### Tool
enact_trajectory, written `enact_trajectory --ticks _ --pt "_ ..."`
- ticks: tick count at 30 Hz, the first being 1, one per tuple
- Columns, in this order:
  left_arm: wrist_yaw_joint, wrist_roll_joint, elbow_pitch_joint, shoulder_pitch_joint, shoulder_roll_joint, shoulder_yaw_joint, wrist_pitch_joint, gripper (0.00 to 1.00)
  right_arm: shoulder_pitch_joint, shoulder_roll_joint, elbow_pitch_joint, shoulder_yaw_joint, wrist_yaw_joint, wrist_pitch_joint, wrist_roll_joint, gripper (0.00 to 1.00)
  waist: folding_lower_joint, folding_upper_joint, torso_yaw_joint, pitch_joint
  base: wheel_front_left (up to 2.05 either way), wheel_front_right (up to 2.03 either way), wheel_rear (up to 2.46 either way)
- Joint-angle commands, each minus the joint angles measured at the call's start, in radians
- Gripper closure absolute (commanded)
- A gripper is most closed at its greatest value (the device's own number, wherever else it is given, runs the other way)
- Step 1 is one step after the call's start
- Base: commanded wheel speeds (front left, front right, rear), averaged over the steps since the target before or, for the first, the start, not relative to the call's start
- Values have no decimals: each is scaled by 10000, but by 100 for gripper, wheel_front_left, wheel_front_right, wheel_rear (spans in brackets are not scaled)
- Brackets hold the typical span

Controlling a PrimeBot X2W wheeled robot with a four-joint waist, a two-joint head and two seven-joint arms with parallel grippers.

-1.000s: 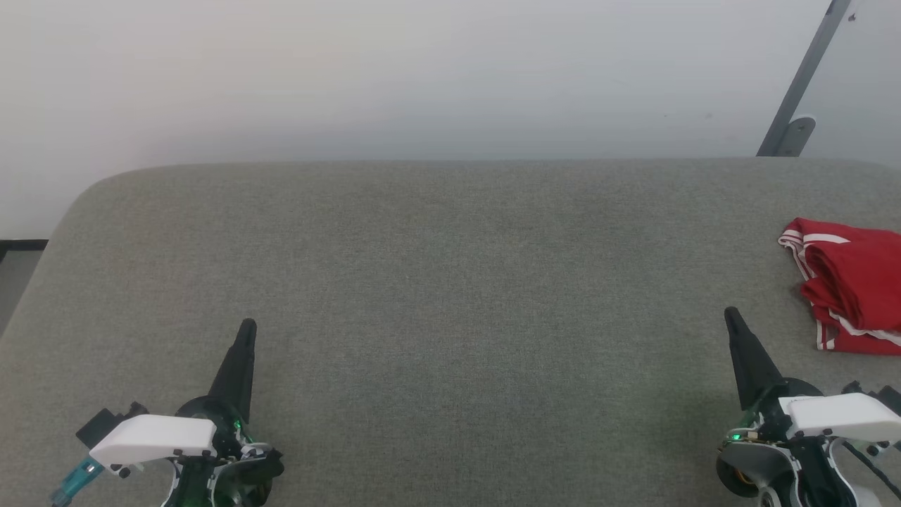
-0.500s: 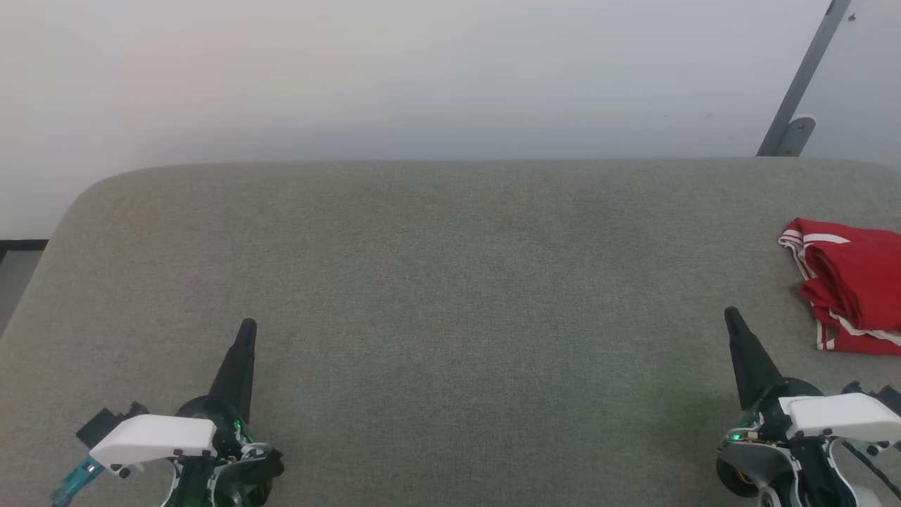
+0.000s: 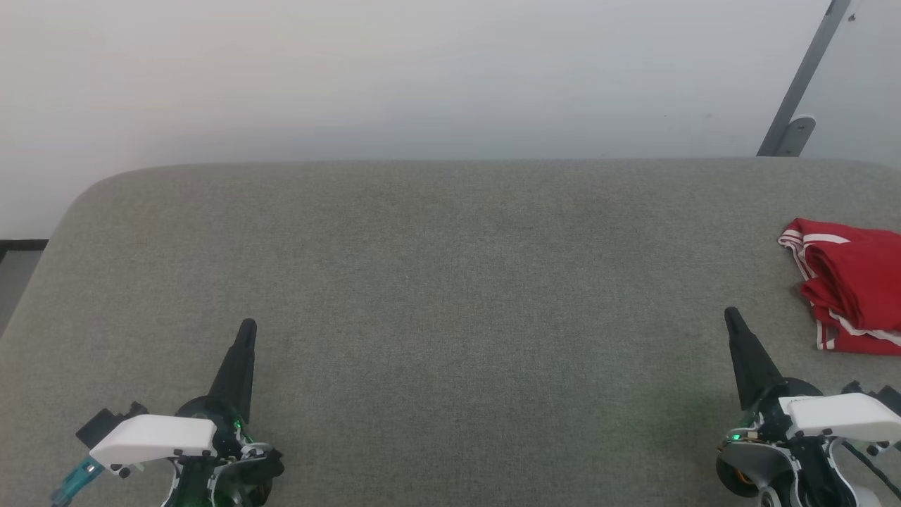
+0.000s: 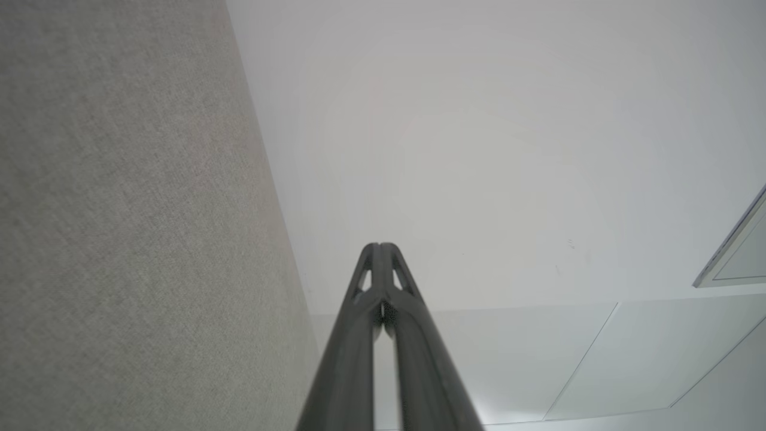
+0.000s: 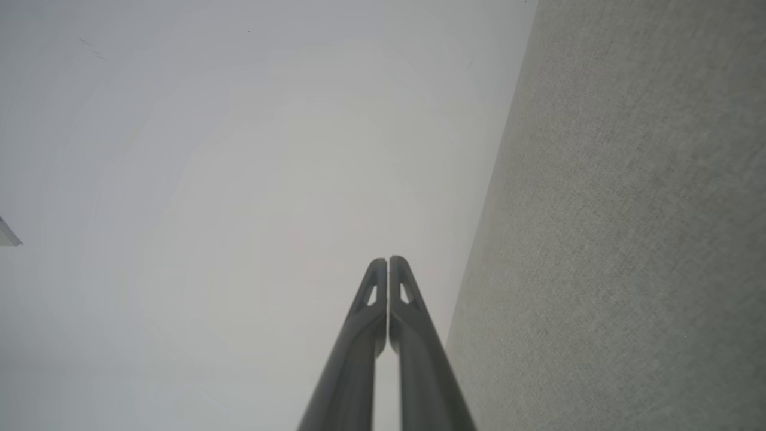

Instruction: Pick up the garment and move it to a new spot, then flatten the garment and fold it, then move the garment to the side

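Two grippers, both shut tight w/ nothing in them. Left gripper (image 3: 246,326) sits low on the left of the head view, fingers pressed into one dark spike pointing up-frame over the grey fabric surface (image 3: 450,296). Right gripper (image 3: 731,313) mirrors it at lower right. Wrist views agree: left fingers (image 4: 359,335) meet at the tips w/ only a hairline seam btwn them; right fingers (image 5: 413,347) same. Neither touches the garment (image 3: 852,282), which lies bunched near the surface's right side, just beyond & to the right of the right gripper's tip, apart from it. Red cloth, white stripe trim along the hems. Can't read any writing on it: it's crumpled w/ folds turned in, & its right part is cut off by the frame edge. Each wrist cam has fabric surface on one side, pale wall (image 3: 422,70) on the other. Grey metal bar (image 3: 802,77) slants up at top right, upper end cut off.
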Motion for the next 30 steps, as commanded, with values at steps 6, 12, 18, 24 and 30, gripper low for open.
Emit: enact_trajectory --ticks 6,12,18,24,30 --pt "-46 -34 0 -114 -22 2 33 100 -50 33 -28 -3 0 26 44 100 0 -1 0 0 0 0 0" --pt "-47 -34 -1 -114 -22 1 32 100 -50 33 -28 -2 0 26 44 100 0 -1 0 0 0 0 0" --pt "-47 -35 -1 -114 -22 1 32 100 -50 33 -28 -2 0 25 44 100 0 -1 0 0 0 0 0" --pt "-47 -35 -1 -114 -22 3 31 100 -50 33 -28 -2 0 25 44 100 0 -1 0 0 0 0 0" --pt "-47 -36 -1 -114 -22 1 31 100 -49 33 -28 0 0 25 43 100 0 -1 0 0 0 0 0"
